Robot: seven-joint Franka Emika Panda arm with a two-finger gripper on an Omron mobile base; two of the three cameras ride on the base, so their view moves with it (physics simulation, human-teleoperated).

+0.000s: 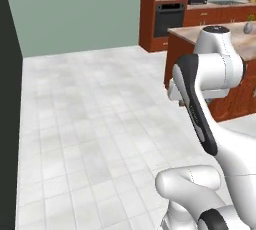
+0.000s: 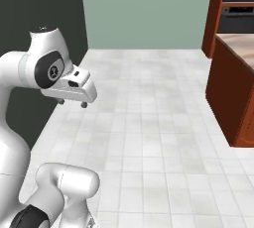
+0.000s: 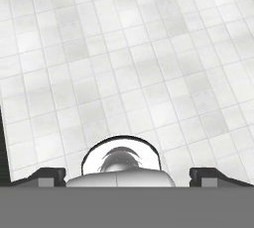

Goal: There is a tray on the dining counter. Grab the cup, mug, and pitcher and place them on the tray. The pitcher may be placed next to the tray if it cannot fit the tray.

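Observation:
My gripper [image 2: 72,103] hangs open over the bare tiled floor, pointing down, with nothing between its fingers. In the hand view the two dark fingertips [image 3: 47,175] stand wide apart above the white tiles. The dining counter [image 1: 192,33], with a beige marbled top on red-brown cabinets, lies ahead and to the right of the arm; its near corner [image 2: 237,44] is well clear of the hand. The tray, cup, mug and pitcher are out of view.
A dark wall [image 1: 9,124] runs along the left side. Red-brown oven cabinets [image 1: 165,9] stand at the back against the green wall. A small grey object [image 1: 248,27] sits on the counter top. Open white floor [image 2: 149,123] spreads between wall and counter.

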